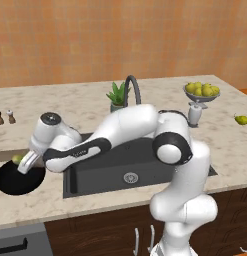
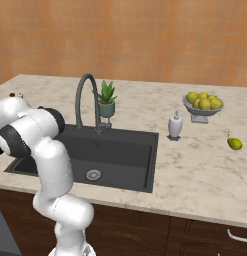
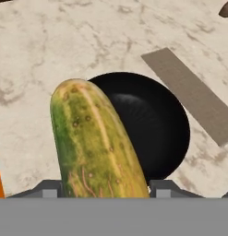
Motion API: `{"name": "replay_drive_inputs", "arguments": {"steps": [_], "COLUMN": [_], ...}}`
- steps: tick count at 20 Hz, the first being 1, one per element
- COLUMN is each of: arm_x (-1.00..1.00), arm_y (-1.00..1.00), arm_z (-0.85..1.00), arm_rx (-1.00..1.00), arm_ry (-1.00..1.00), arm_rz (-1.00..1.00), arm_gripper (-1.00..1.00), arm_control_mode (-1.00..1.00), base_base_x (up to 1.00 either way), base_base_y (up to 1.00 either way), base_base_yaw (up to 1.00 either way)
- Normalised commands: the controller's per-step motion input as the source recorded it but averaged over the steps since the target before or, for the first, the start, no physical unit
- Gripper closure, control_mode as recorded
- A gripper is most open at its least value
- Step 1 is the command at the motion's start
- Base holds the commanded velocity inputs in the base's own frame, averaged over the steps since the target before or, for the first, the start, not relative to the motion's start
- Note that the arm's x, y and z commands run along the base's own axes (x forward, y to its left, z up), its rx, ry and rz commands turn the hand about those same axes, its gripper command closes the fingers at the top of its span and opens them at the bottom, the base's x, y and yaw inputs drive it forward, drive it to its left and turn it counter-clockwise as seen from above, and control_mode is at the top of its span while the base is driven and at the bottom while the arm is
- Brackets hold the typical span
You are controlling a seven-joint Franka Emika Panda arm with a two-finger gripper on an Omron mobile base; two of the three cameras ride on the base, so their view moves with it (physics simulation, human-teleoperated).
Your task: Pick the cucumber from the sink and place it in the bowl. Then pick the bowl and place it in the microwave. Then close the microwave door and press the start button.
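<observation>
Over at the far left of the worktop (image 1: pixel 70 112), the black bowl (image 1: pixel 17 181) is parked just beside the sink (image 1: pixel 115 172), and the gripper (image 1: pixel 25 164) is hung right above its rim with the cucumber (image 1: pixel 17 159) clamped between the fingers, so the jaws are kept fairly wide by its girth. In the hand view the cucumber (image 3: pixel 94 143) is seen pointing out over the bowl (image 3: pixel 152 124), overlapping its near edge. It looks stiff and light, probably a bit slick-skinned, so a mid-body grip is judged the safe one; it should roll once dropped, but the shallow bowl ought to catch it. Moving right, the sink basin is left bare, with the faucet (image 1: pixel 133 89) and the potted plant (image 1: pixel 117 97) behind it. Plenty of open worktop is seen around the bowl, though its front edge is near.
</observation>
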Motion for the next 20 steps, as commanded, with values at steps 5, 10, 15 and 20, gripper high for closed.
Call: {"name": "replay_drive_inputs", "arguments": {"steps": [5, 10, 15, 20], "arm_x": [0.17, 0.01, 0.13, 0.38], "arm_y": [0.45, 0.15, 0.00, 0.10], "arm_z": [-0.05, 0.10, 0.00, -0.12], "arm_rx": [0.00, -0.03, -0.05, -0.06], "arm_ry": [0.03, 0.05, 0.05, 0.04], "arm_rz": [-0.09, -0.12, -0.08, -0.02], "arm_gripper": [1.00, 1.00, 1.00, 1.00], "arm_control_mode": [-1.00, -1.00, -1.00, -1.00], "base_base_x": [0.00, 0.00, 0.00, 0.00], "base_base_y": [0.00, 0.00, 0.00, 0.00], "base_base_yaw": [0.00, 0.00, 0.00, 0.00]}}
